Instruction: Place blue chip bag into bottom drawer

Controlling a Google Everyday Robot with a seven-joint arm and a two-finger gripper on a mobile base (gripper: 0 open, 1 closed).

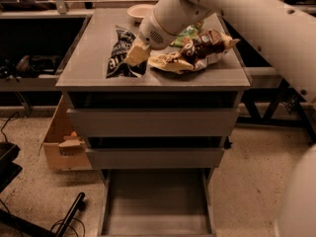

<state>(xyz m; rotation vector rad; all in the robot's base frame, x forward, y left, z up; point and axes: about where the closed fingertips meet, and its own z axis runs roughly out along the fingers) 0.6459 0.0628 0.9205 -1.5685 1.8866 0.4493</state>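
Though your pincer (pixel 136 55) meets the blue chip bag (pixel 117 56), grip state: can't tell; bottom drawer (pixel 155 209) open below, ready for it.

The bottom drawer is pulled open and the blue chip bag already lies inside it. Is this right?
Not quite. The bottom drawer is pulled open, but the blue chip bag is not inside it. The camera view shows it up at the cabinet top, with the gripper at its right edge.
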